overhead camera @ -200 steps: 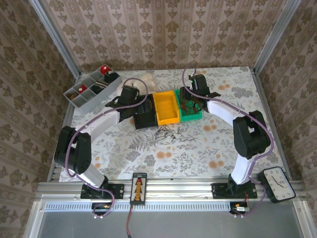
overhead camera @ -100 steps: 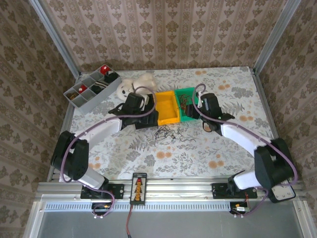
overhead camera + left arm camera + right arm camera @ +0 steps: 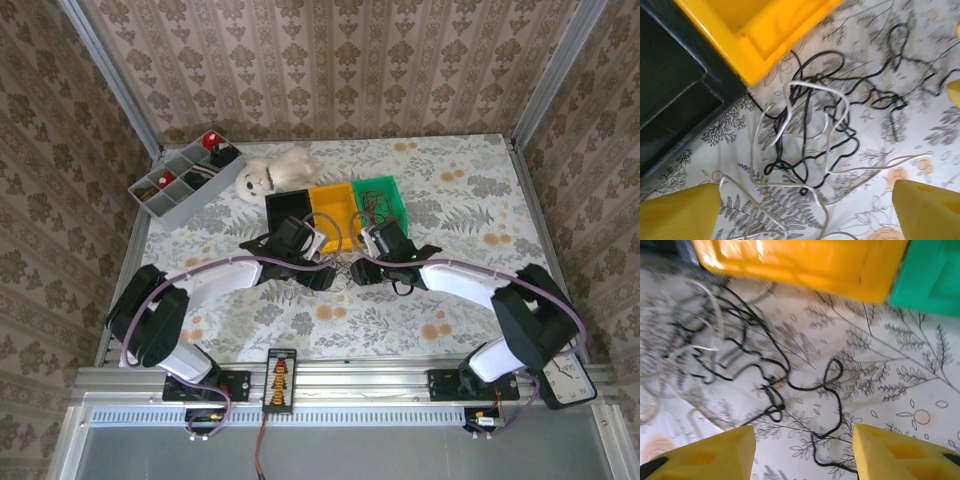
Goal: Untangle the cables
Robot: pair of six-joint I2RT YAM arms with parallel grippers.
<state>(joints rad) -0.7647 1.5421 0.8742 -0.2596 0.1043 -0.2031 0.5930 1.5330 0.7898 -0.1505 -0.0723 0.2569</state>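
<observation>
cables (image 3: 826,130) | thin black and white wires, loose tangle on the desk (image 3: 450,180), centre of top view just below the yellow bin (image 3: 335,212) | likely light, limp, snag-prone; best pinched at a free white end or an outlying black loop | left claw (image 3: 807,207) wide, empty | right claw (image 3: 805,452) parted, empty

You have no writing, brand or label here that can be read. The clock (image 3: 566,372) at the near right corner of the table shows a white dial, partly behind the right arm, but its numerals are too small to make out. The small black panel (image 3: 281,376) on the near rail between the arm bases carries red and yellow marks, and they too are too small to read.
</observation>
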